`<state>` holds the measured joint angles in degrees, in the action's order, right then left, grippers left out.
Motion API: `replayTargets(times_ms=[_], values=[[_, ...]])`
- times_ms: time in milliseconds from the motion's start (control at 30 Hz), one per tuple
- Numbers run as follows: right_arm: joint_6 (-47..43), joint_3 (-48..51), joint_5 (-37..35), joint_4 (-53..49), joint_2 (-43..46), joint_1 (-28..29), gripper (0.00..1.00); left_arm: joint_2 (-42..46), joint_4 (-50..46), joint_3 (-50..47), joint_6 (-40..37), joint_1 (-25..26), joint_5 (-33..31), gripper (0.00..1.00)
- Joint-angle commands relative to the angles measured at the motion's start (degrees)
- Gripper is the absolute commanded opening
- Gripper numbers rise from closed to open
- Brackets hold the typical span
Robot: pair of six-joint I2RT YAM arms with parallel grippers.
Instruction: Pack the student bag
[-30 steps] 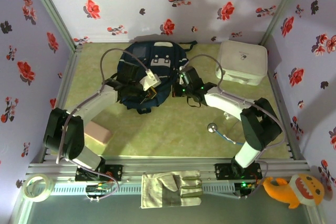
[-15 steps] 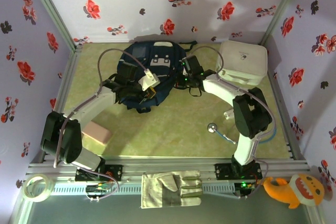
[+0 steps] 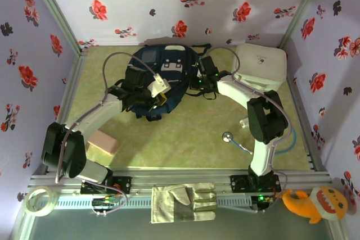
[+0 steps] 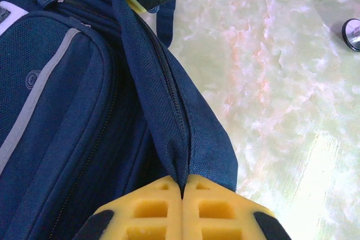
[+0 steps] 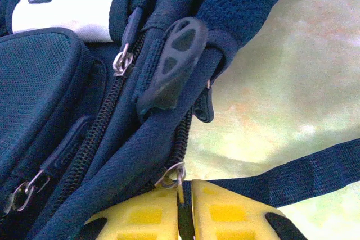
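student bag lies flat at the middle of the table's far edge. white zip case sits near it, in the far right corner.

Handling, my read:
- soft, floppy fabric; bulky, not fragile, not slippery
- will sag and fold rather than move as one piece
- take it by stitched seams, straps or zip pulls, not the flat panels

left gripper: clenched on a raised fold of the bag's side, with a zip seam running along the fold.

right gripper: pads nearly together with a dark sliver between them, metal zip ring right at the tips. Can't tell if it's clamped on the pull or slack.

Top view gives the layout: both arms converge on the bag, left from the near side, right from the right side. Wrist views resolve the contact, the fold and the ring, both too small to read from above.
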<state>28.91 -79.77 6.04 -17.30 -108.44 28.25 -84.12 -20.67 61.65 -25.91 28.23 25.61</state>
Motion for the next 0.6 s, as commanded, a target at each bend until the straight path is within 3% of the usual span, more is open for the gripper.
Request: replayTargets(times_ms=[0,133,267,367,567], values=[[0.7,1.6,-6.8,2.3,3.6,-3.8,0.17,3.2,-3.8,0.7,-0.2,0.3,5.1,0.0],[0.5,6.7,-2.4,5.4,8.9,-3.8,0.3,2.7,-1.4,0.5,2.2,0.3,3.8,0.03],[-0.8,10.9,-1.6,6.1,15.1,-3.8,0.44,2.8,0.8,0.2,3.5,0.3,3.7,0.22],[-1.1,15.0,-3.0,7.1,20.0,-3.8,0.56,2.6,0.5,1.1,4.0,0.4,2.6,0.47],[0.1,23.8,-6.0,11.1,27.2,-3.9,0.71,1.0,1.7,1.7,2.8,0.6,-8.4,0.66]])
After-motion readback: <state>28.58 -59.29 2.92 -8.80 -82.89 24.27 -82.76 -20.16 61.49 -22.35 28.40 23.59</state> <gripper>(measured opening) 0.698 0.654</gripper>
